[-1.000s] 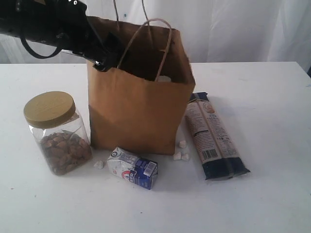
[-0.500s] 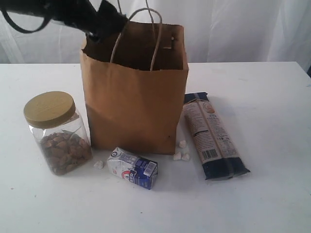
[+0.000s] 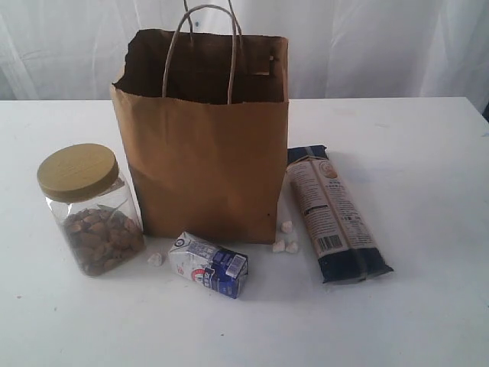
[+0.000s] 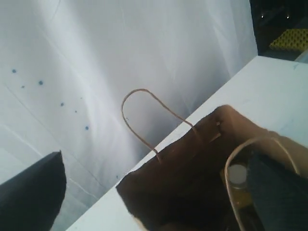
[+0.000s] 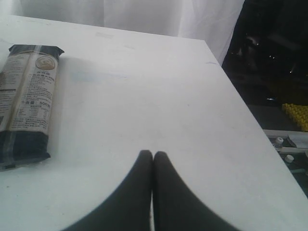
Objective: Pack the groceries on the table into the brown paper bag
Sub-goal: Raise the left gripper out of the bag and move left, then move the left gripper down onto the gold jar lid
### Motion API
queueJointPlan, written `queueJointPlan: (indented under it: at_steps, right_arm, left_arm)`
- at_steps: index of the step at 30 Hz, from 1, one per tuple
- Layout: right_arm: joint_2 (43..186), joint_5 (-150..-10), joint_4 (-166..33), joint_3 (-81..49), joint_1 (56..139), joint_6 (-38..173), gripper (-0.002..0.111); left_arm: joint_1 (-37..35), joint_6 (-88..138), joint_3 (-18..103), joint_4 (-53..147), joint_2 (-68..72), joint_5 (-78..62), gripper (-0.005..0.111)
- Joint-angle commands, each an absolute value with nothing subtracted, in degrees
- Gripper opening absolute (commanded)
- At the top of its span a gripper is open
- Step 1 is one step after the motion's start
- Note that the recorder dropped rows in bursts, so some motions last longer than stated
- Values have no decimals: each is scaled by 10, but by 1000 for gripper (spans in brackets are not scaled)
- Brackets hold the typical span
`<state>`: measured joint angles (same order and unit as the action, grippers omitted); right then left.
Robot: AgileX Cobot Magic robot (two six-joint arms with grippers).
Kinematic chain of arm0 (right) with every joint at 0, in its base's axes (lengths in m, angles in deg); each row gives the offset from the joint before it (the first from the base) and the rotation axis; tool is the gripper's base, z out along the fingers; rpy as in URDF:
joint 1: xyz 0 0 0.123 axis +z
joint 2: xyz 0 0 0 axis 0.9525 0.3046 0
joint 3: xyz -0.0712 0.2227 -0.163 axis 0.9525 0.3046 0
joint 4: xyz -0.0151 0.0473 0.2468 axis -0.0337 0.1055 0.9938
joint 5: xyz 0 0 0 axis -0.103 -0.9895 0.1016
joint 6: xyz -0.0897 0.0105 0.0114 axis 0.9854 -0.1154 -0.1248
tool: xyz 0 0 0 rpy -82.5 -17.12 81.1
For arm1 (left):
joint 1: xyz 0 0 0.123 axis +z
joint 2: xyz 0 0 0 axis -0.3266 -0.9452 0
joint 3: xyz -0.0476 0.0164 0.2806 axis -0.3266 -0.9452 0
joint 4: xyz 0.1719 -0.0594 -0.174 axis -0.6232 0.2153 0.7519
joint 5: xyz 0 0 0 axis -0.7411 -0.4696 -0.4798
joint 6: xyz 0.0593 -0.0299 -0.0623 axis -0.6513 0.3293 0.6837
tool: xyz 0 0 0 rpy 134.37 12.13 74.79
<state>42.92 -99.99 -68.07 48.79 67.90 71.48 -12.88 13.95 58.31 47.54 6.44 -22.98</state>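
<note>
Jar, carton, noodle packet sit beside the upright brown paper bag.

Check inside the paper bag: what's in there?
Left wrist view shows a yellow bottle with a white cap inside the bag. The rest of the interior is dark; other contents cannot be told.

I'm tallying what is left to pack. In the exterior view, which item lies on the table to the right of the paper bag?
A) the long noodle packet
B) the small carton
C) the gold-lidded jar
A: the noodle packet lies flat to the right of the bag, while the jar stands on the bag's left and the carton lies in front of it.
</note>
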Motion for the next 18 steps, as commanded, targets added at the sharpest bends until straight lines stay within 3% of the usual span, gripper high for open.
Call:
queueJointPlan:
  at_steps: [1, 11, 18]
  right_arm:
    - [427, -999, -682, 487, 676, 708, 0]
    - [427, -999, -682, 487, 676, 708, 0]
    - [427, -999, -682, 487, 676, 708, 0]
  left_arm:
    - [-130, 143, 585, 413, 97, -320, 105]
    - [-130, 341, 575, 150, 76, -623, 105]
    - [-130, 384, 469, 124, 71, -677, 105]
